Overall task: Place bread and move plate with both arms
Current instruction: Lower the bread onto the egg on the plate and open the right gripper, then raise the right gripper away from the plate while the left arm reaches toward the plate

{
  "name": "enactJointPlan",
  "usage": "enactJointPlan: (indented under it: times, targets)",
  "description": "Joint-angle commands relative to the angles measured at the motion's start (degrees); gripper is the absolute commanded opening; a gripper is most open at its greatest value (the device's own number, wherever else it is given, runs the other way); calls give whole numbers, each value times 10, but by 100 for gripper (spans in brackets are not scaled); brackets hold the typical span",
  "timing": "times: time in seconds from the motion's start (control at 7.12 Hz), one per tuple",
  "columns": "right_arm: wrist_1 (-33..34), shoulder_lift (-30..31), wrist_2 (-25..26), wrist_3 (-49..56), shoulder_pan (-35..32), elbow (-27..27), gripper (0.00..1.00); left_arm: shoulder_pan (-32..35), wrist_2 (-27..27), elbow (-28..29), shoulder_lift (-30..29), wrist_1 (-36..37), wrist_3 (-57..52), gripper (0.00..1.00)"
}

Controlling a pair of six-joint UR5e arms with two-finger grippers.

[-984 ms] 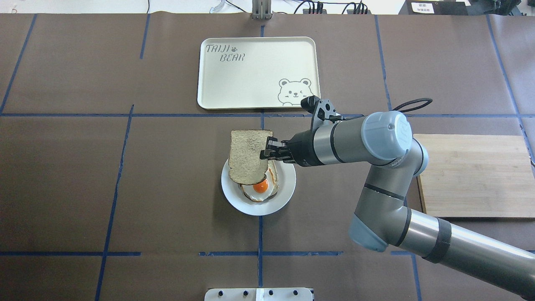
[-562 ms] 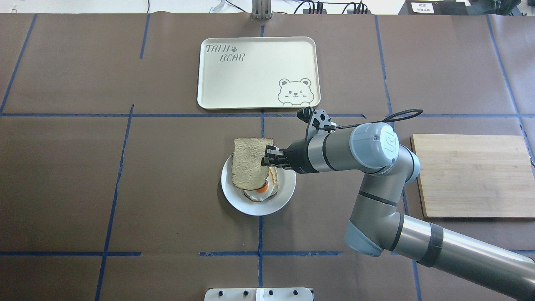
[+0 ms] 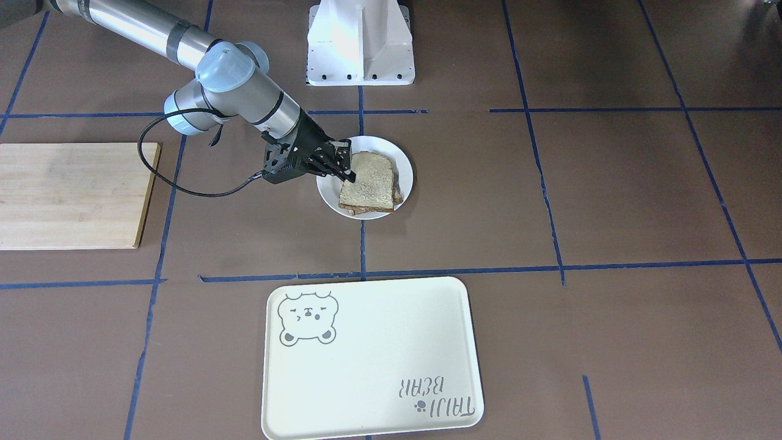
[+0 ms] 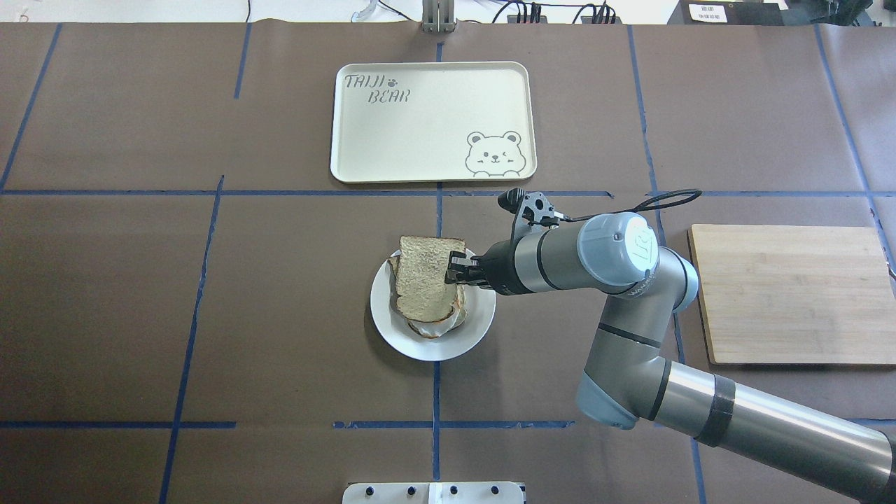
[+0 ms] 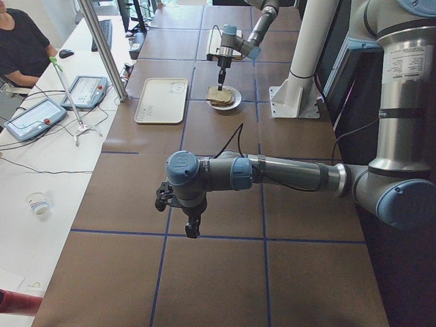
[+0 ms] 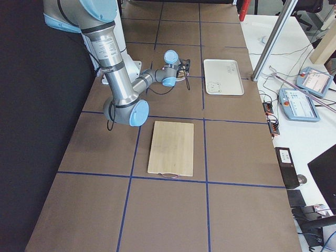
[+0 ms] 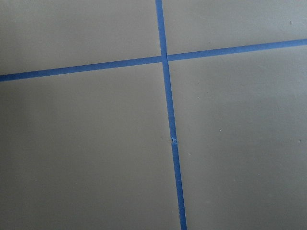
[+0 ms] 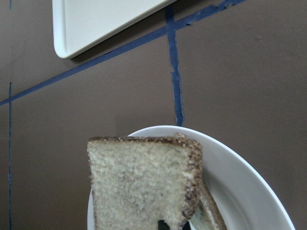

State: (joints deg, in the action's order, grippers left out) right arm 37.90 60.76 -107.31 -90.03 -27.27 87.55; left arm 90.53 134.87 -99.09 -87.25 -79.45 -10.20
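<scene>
The plain bread slice (image 4: 423, 283) lies on top of the egg-topped slice (image 4: 438, 327) on the small white plate (image 4: 478, 320), hiding the yolk. My right gripper (image 4: 453, 278) is shut on the bread's right edge, low over the plate. The front-facing view shows its fingers (image 3: 349, 174) on the bread (image 3: 368, 181) over the plate (image 3: 404, 166). The right wrist view shows the bread (image 8: 139, 182) and the plate rim (image 8: 240, 175). My left gripper (image 5: 193, 230) hangs over bare table far to the left, seen only in the exterior left view; I cannot tell its state.
The cream bear tray (image 4: 434, 122) lies beyond the plate. A wooden cutting board (image 4: 791, 294) lies to the right. The white pedestal base (image 3: 360, 43) stands at the robot's side. Blue tape lines cross the brown table.
My right gripper has lowered the bread and drawn it in over the plate. The slice now rests on the egg slice and covers the yolk.
</scene>
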Motion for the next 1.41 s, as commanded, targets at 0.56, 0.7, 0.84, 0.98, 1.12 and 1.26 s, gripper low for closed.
enactJointPlan:
  times: [0.56, 0.7, 0.84, 0.98, 1.12, 1.26]
  targets:
    - [4, 2, -18, -6, -30, 29, 100, -1, 0, -14, -9, -2, 30, 100]
    - [7, 3, -45, -6, -59, 29, 100, -4, 1, -28, -19, -5, 73, 100]
    - [12, 8, -72, -2, -93, 29, 100, -24, 27, -35, -23, -46, 130, 100]
    - [46, 9, -99, 3, -141, 32, 100, -52, 67, -36, -23, -125, 197, 100]
    - [92, 11, -112, 54, -183, 40, 100, -88, 69, -36, -23, -222, 310, 100]
    - [152, 13, -112, 145, -216, 45, 100, -134, 64, -34, -23, -329, 435, 100]
